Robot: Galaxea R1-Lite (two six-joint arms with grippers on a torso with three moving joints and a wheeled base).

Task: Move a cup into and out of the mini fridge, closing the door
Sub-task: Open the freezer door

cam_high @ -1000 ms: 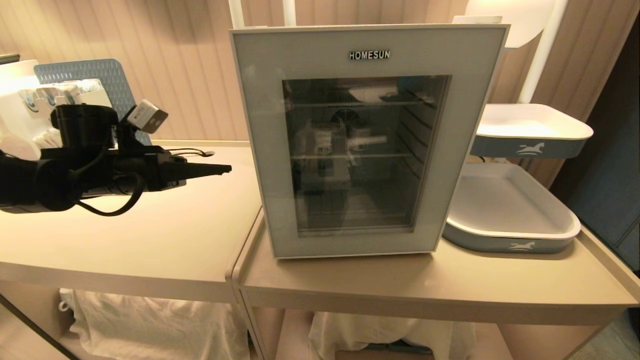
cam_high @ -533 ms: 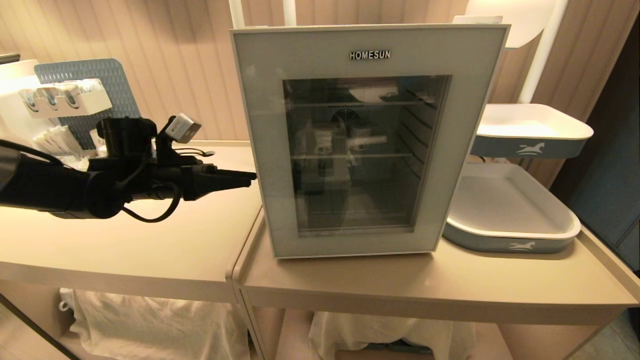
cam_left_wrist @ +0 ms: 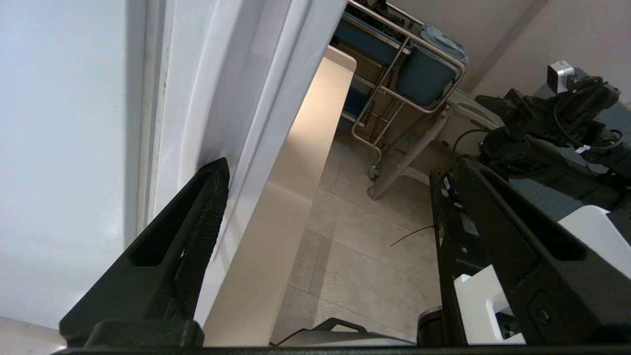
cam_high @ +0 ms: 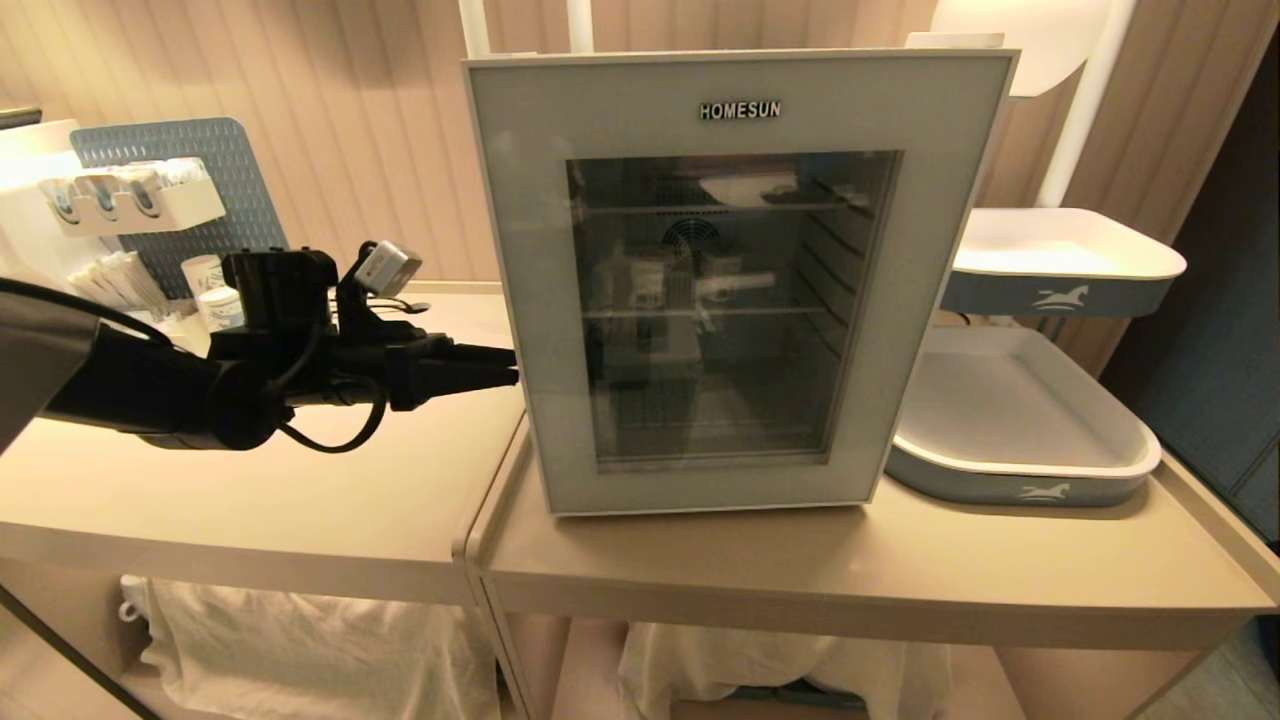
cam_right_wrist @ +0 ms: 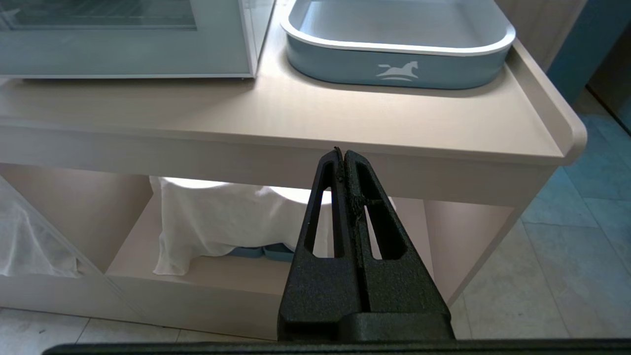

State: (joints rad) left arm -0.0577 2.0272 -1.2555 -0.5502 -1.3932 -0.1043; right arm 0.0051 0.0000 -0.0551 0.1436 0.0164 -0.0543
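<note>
We see a pale grey door (cam_high: 735, 285) with dark glass and black letters. Our grippers (cam_high: 505, 364) are black. The tray (cam_high: 1020, 478) is blue outside with a white horse and white inside. The tables (cam_high: 300, 480) are tan.

The left gripper (cam_high: 508, 364) has travelled slightly right over the counter, from just short of the mini fridge (cam_left_wrist: 74, 148) to its left side, fingertips now at the left edge of the door (cam_high: 720, 280). Its fingers seem to have spread wider, one finger (cam_left_wrist: 207, 197) apparently resting at the seam behind the door, though contact is hard to judge. Two small white cups (cam_high: 212, 290), earlier hidden behind the arm, now show.
</note>
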